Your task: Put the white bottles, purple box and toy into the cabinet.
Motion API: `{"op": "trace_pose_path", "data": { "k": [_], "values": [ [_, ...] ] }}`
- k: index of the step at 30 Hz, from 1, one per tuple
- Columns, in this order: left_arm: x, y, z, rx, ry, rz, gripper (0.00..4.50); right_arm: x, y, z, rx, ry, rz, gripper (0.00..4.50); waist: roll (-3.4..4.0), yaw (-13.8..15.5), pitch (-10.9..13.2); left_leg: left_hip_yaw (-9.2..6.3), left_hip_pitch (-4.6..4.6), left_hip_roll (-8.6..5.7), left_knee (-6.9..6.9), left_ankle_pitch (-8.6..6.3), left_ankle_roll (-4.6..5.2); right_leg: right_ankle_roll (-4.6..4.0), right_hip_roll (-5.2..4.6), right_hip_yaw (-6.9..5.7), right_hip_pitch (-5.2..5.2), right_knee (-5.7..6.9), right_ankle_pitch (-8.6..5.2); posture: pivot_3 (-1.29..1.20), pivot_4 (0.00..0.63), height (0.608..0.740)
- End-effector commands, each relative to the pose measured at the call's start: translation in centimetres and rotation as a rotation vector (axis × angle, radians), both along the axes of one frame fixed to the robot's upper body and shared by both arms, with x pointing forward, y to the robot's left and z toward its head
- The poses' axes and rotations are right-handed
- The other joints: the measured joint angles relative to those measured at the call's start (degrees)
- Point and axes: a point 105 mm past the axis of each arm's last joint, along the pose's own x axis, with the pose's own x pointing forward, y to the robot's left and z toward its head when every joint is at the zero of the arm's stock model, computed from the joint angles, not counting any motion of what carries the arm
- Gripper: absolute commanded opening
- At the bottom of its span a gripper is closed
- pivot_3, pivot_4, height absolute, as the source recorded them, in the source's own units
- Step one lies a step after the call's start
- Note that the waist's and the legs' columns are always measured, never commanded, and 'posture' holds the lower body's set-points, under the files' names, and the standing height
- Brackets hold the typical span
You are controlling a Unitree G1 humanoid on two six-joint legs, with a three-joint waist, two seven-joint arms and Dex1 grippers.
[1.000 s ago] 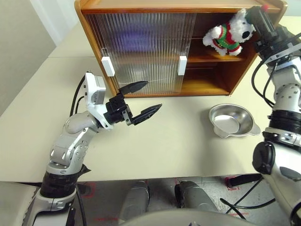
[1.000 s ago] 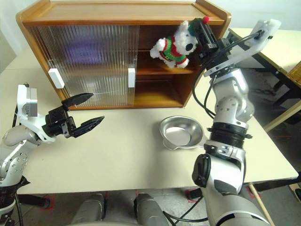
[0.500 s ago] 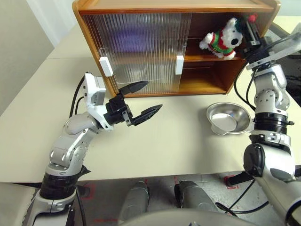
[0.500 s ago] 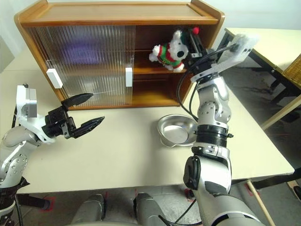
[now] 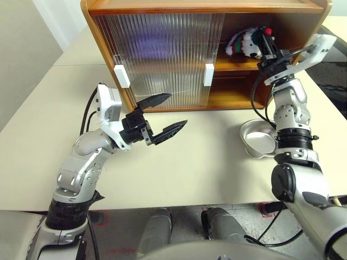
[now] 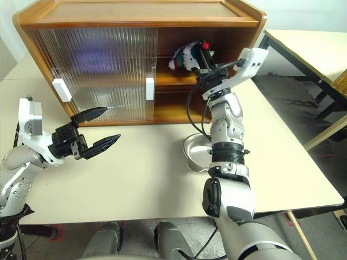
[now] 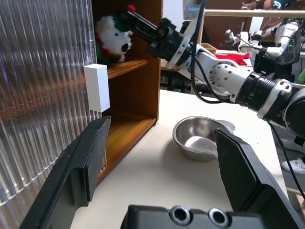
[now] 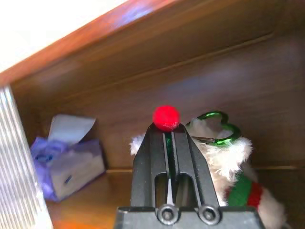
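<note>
Inside the cabinet [image 5: 162,11], right pincer [image 8: 167,138] clamps the toy [image 8: 224,157] beside the purple box [image 8: 71,162]; left pincer [image 5: 165,116] gapes.

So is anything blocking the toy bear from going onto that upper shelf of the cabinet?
Nothing visible does. The right gripper, shut on the toy, already has it inside the open right side of the cabinet, above the upper shelf. The purple box sits off to one side.

steel dish [image 5: 262,140] sits on table [image 5: 206,168], near its right edge; second table [image 6: 306,46] well apart, further right.
</note>
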Motion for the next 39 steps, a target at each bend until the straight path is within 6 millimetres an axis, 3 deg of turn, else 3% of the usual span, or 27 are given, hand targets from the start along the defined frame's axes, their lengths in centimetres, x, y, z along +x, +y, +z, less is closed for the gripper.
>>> {"op": "trace_pose_path", "data": {
  "k": [1,11,15,20,24,32,39],
  "values": [
    [-0.4,-0.1,0.0,0.001,-0.002,-0.007,4.5,0.7,-0.1,-1.0,-0.044,0.053,-0.02,0.05,0.0,0.1,0.0,0.0,0.0,0.0,0.0,0.0,0.0,-0.02,0.0,0.0,0.0,0.0,-0.01,0.01,0.088,0.74],
    [-0.4,-0.1,-0.1,0.0,0.0,-0.007,4.5,1.4,-2.5,-2.9,-0.105,0.16,-0.118,0.05,0.0,0.6,0.0,0.02,0.0,0.01,0.01,0.0,-0.01,-0.02,-0.02,0.01,0.01,0.0,-0.01,0.01,0.089,0.74],
    [-0.4,-0.1,-0.1,0.001,0.003,-0.009,4.5,1.0,-2.1,-2.4,-0.134,0.136,-0.097,1.04,0.0,0.6,0.0,0.03,0.0,0.01,0.01,0.0,-0.01,-0.02,-0.02,0.02,0.01,0.0,-0.01,0.0,0.091,0.74],
    [-0.4,-0.1,-0.2,0.004,0.006,-0.011,4.5,0.0,-1.5,-1.8,-0.233,0.101,-0.024,2.87,0.0,0.6,0.0,0.04,0.0,0.0,0.0,-0.01,-0.01,-0.02,-0.01,0.01,0.01,0.0,-0.01,0.0,0.093,0.74],
    [-0.5,-0.1,-0.2,0.008,0.009,-0.014,4.5,-1.3,-2.2,-1.5,-0.334,0.121,0.046,4.41,0.0,0.9,0.0,0.1,-0.04,-0.02,0.02,-0.01,-0.02,0.0,-0.02,0.0,0.02,-0.04,-0.03,0.0,0.097,0.74],
    [-0.5,0.0,-0.2,0.008,0.01,-0.012,4.5,-5.1,-4.1,-1.1,-0.462,0.254,0.221,4.47,-0.03,0.9,0.0,0.57,-0.02,-0.4,0.17,0.01,-0.09,-0.02,0.07,-0.01,0.12,-0.05,-0.09,-0.01,0.101,0.74],
    [-0.7,-0.2,-0.3,0.012,0.017,-0.044,4.5,-9.0,-5.9,-2.3,-0.515,0.474,0.4,4.47,-0.11,0.9,0.1,0.55,0.1,-0.63,0.27,0.05,-0.17,0.08,0.02,0.02,0.33,-0.04,-0.17,-0.02,0.101,0.74]
  ]
}}
